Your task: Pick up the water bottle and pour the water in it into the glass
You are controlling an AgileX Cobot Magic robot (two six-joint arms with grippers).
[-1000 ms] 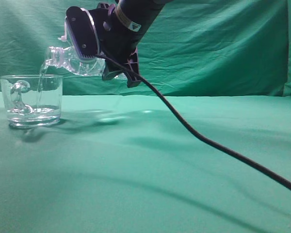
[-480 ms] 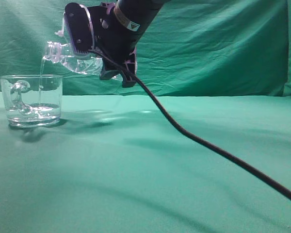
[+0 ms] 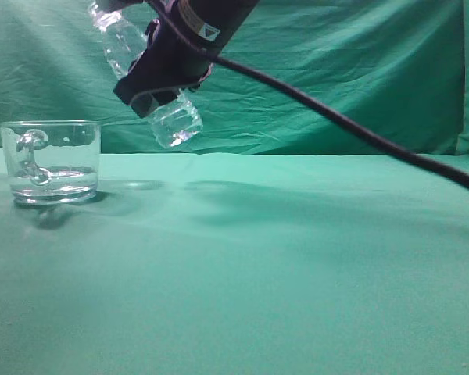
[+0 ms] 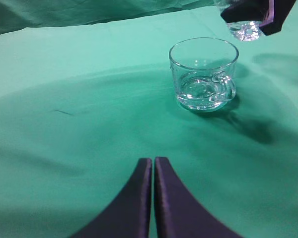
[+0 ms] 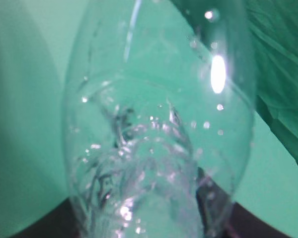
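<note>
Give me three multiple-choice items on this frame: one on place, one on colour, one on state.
1. Where is the bottle?
A. in the air, right of the glass
B. lying on the cloth
C. standing inside the glass

2. What colour is the cloth?
A. white
B. green
C. red

3. How is the left gripper?
A. holding the glass
B. wide open
C. shut on nothing

Key: 1 A, the right gripper holds it tilted above the cloth. 2 B, table and backdrop are both green. 3 C, the fingers meet with nothing between them, short of the glass.
</note>
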